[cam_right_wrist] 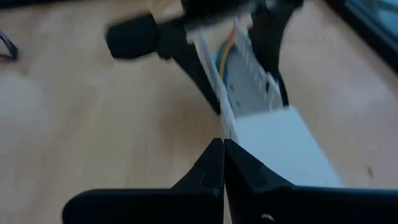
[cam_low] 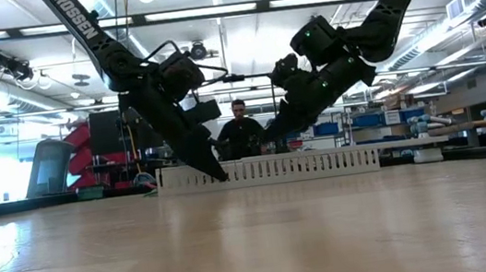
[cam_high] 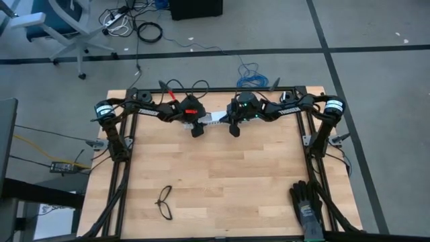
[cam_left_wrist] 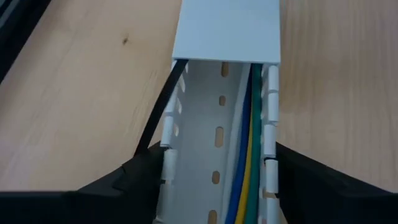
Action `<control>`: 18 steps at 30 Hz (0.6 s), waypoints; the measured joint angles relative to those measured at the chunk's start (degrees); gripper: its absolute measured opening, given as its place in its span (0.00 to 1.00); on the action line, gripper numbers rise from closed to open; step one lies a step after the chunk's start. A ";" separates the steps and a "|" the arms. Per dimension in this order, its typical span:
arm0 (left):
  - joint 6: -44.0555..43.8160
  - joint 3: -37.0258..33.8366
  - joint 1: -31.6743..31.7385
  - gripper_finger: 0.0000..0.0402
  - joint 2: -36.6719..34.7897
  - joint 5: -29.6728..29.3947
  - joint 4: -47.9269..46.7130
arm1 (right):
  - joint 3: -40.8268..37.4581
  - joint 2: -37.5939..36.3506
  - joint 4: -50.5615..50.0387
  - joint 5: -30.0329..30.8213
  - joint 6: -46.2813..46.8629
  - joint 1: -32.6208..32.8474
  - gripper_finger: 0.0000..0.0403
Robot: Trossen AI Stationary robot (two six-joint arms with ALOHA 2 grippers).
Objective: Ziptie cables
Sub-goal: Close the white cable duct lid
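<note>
Two claws at tabletop's [cam_high: 215, 175] far edge: left claw [cam_left_wrist: 214, 177] straddles white duct [cam_left_wrist: 227, 37] w/ cables [cam_left_wrist: 247, 155]; right claw [cam_right_wrist: 222, 163] closed, empty.

The cables [cam_left_wrist: 247, 155], blue, green, yellow and white, are lying side by side along 1 inner wall of an open white slotted duct [cam_left_wrist: 217, 124] and running under its lid [cam_left_wrist: 227, 31]. The ziptie [cam_left_wrist: 163, 106], a thin dark strip, is slanting straight against the duct's opposite slotted wall, its upper end reaching the lid's edge.
</note>
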 joint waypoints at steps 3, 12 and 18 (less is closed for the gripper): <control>0.00 0.00 -0.02 0.62 0.00 -0.26 0.32 | 0.00 0.00 -1.39 2.70 0.00 -0.58 0.00; 0.02 -0.06 -0.22 0.49 -0.02 -0.53 1.23 | 1.80 4.65 -1.13 3.97 1.56 -1.95 0.00; 0.11 -0.13 -0.26 0.47 -0.04 -0.30 1.55 | 8.63 12.98 1.26 -2.22 2.76 -0.16 0.00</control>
